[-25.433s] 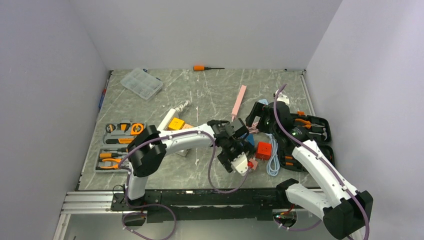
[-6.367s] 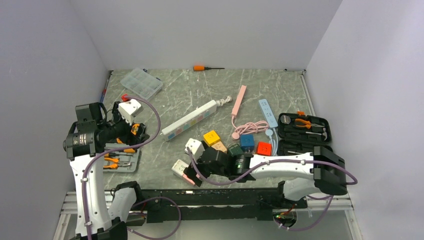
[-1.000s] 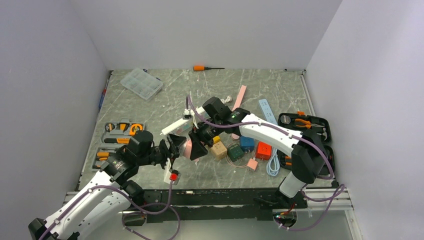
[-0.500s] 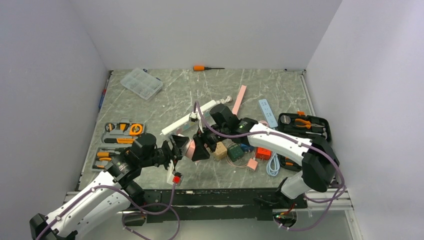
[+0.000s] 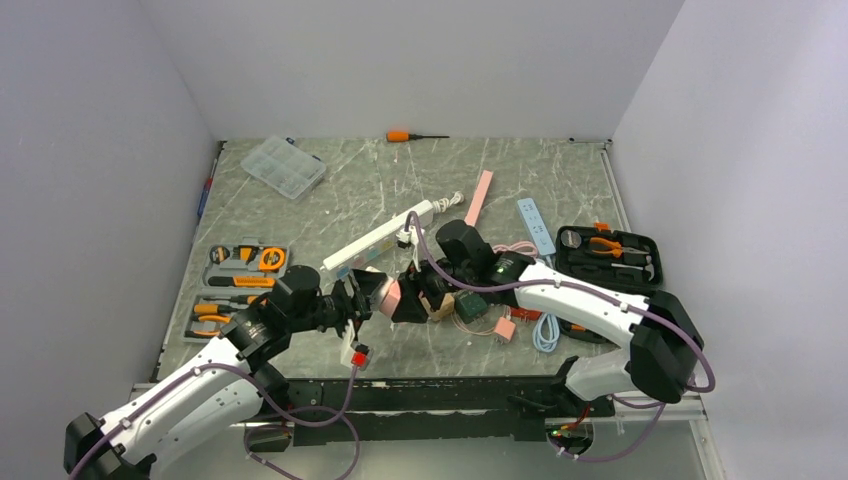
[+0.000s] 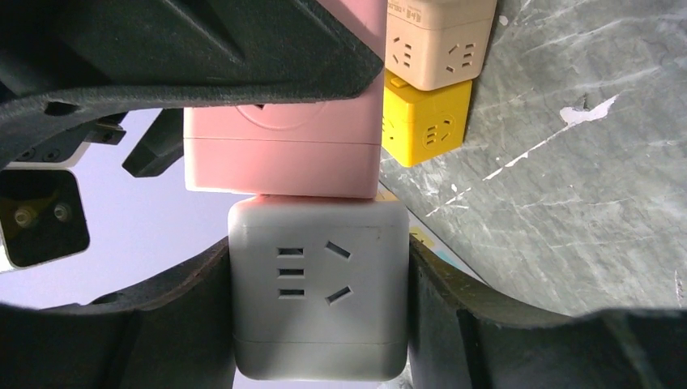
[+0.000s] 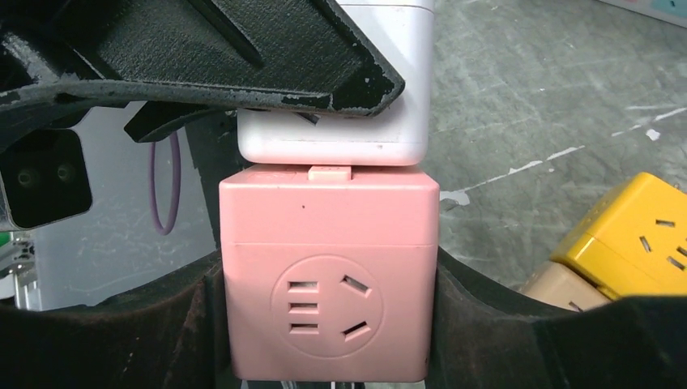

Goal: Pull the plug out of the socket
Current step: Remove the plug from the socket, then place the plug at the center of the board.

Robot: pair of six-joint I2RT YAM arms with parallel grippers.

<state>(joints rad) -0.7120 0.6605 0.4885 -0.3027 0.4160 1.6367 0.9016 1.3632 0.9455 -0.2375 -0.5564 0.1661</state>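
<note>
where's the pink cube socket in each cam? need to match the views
Top external: pink cube socket is near the centre, held up off the table.
Left wrist: upper centre, butted against the white cube socket held in the left claw.
Right wrist: lower centre, clamped in the right claw.
Shared landmark: the tan cube socket, close by in all three.

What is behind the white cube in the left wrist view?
A pink cube, butted against the white cube, held in the right gripper. Any prongs joining them are hidden.
</note>
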